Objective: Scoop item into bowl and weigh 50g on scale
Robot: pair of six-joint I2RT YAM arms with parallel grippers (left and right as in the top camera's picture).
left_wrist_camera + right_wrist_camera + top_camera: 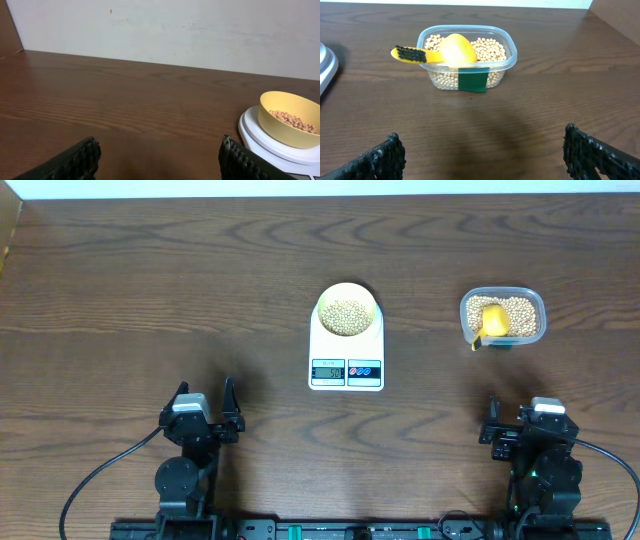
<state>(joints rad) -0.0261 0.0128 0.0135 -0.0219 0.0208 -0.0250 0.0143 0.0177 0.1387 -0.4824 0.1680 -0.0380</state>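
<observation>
The pale yellow-green bowl (347,310) stands on the white scale (347,352) at the table's middle and holds beige beans (347,317). In the left wrist view the bowl (290,125) and the scale (260,145) sit at the right edge. More beans (490,49) fill a clear tub (467,57) at the right, with a yellow scoop (455,50) lying in it. My left gripper (205,402) is open near the front left, nothing between its fingers. Open and empty too, my right gripper (515,418) is at the front right, well short of the tub (503,317).
A green label (472,81) is stuck on the tub's front wall. The scoop's handle (412,54) sticks out over the tub's left rim. A pale wall (165,30) rises behind the table's far edge.
</observation>
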